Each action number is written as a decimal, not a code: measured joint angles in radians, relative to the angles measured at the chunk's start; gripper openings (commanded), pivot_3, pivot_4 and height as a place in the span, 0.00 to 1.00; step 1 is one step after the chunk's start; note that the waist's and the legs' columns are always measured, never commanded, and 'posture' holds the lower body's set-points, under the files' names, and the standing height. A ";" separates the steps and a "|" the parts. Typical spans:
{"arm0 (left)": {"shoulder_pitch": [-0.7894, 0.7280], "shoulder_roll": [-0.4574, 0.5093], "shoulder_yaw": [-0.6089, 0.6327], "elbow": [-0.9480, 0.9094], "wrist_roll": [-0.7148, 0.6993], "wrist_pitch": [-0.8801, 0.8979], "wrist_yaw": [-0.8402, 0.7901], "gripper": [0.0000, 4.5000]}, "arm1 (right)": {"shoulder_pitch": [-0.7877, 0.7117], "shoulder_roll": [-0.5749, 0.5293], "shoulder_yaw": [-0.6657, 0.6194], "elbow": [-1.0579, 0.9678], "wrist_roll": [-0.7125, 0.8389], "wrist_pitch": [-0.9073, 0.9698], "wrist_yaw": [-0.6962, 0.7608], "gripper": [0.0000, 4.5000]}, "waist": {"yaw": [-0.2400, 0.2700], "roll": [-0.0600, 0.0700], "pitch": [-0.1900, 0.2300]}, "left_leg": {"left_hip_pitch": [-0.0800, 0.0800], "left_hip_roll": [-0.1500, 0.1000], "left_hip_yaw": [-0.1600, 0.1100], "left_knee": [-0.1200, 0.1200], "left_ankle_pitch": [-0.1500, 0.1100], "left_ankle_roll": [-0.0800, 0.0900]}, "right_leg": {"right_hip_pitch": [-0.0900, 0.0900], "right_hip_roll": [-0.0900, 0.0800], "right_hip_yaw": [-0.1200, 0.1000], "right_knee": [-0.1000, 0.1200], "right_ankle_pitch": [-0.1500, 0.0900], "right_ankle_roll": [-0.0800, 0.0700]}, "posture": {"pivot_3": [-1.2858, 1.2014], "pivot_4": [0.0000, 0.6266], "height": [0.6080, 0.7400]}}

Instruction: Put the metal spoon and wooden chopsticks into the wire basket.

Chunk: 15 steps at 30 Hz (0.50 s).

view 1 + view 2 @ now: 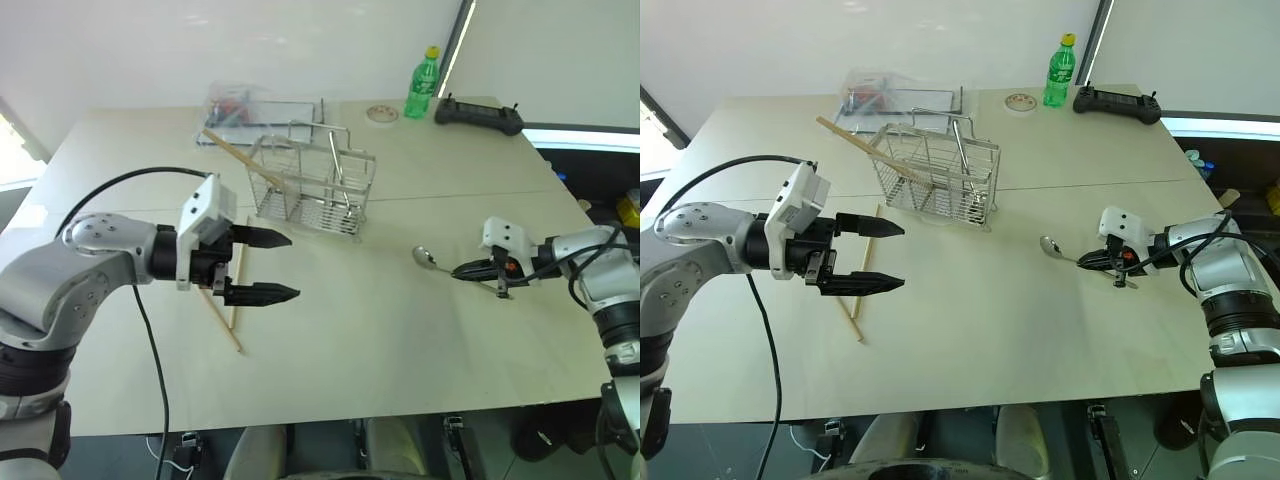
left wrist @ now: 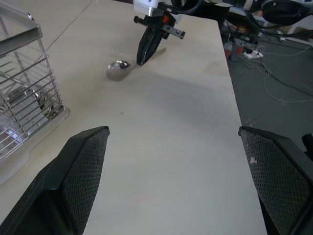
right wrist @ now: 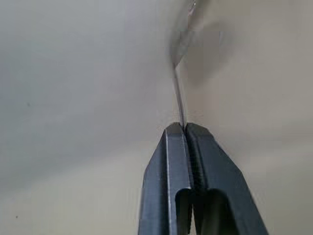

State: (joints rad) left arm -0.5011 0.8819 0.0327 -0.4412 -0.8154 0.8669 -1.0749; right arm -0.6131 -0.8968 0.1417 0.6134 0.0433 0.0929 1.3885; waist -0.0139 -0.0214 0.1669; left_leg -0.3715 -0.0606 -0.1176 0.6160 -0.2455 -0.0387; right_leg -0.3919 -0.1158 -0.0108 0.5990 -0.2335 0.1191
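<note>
The metal spoon (image 1: 425,257) lies right of centre on the table, its bowl down at the tabletop. My right gripper (image 1: 462,270) is shut on its thin handle (image 3: 179,93), clamped at the fingertips. The wire basket (image 1: 315,185) stands upright in the middle of the table, and one wooden chopstick (image 1: 240,158) leans out of it to the left. Two more chopsticks (image 1: 240,265) lie flat on the table left of the basket. My left gripper (image 1: 282,266) hovers open well above the table, pointing right, with nothing between its fingers.
At the table's back stand a green bottle (image 1: 422,84), a black controller (image 1: 478,115), a roll of tape (image 1: 382,114) and a flat tray with a plastic bag (image 1: 240,105). Bare tabletop (image 1: 380,340) stretches between the grippers and toward the front edge.
</note>
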 measured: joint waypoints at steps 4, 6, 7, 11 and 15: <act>-0.008 0.000 0.000 0.009 0.001 -0.005 -0.006 1.00 | 0.000 0.000 0.000 0.001 0.000 0.002 0.004 0.00 | 0.000 0.000 0.000 | 0.000 0.000 0.000 0.000 0.000 0.000 | 0.000 0.000 0.000 0.000 -0.001 -0.001 | 0.52 0.24 0.87; -0.008 0.001 0.000 0.009 0.003 -0.008 -0.007 1.00 | 0.000 0.000 0.000 0.001 0.000 0.002 0.005 0.00 | 0.000 0.000 0.000 | 0.000 0.000 0.000 0.000 0.000 0.000 | 0.000 0.000 0.000 0.000 0.000 0.000 | 0.52 0.24 0.87; -0.009 0.001 0.000 0.009 0.006 -0.009 -0.007 1.00 | 0.000 0.000 0.000 0.001 0.000 0.000 0.005 0.00 | 0.000 0.000 0.000 | 0.000 0.000 0.000 0.000 0.000 0.000 | 0.000 0.000 0.000 0.000 0.000 0.000 | 0.52 0.24 0.87; -0.010 0.000 0.000 0.012 0.014 -0.013 -0.006 1.00 | 0.011 0.000 -0.007 -0.004 0.001 -0.022 -0.004 0.00 | 0.000 0.000 0.000 | 0.000 0.000 0.000 0.000 0.000 0.000 | 0.000 0.000 0.000 0.000 0.000 0.000 | 0.52 0.24 0.87; -0.015 0.002 0.005 0.037 0.021 -0.024 0.004 1.00 | 0.097 0.002 -0.057 -0.119 0.054 0.003 -0.016 0.00 | 0.002 0.001 0.000 | -0.001 0.001 0.000 0.000 0.000 0.000 | -0.001 0.000 0.000 0.001 0.000 0.000 | 0.52 0.24 0.87</act>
State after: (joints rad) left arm -0.5161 0.8837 0.0376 -0.4041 -0.7944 0.8432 -1.0710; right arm -0.5163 -0.8952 0.0846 0.4949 0.0969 0.0964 1.3721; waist -0.0120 -0.0206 0.1673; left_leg -0.3722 -0.0601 -0.1179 0.6162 -0.2455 -0.0387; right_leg -0.3929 -0.1157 -0.0106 0.5997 -0.2333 0.1193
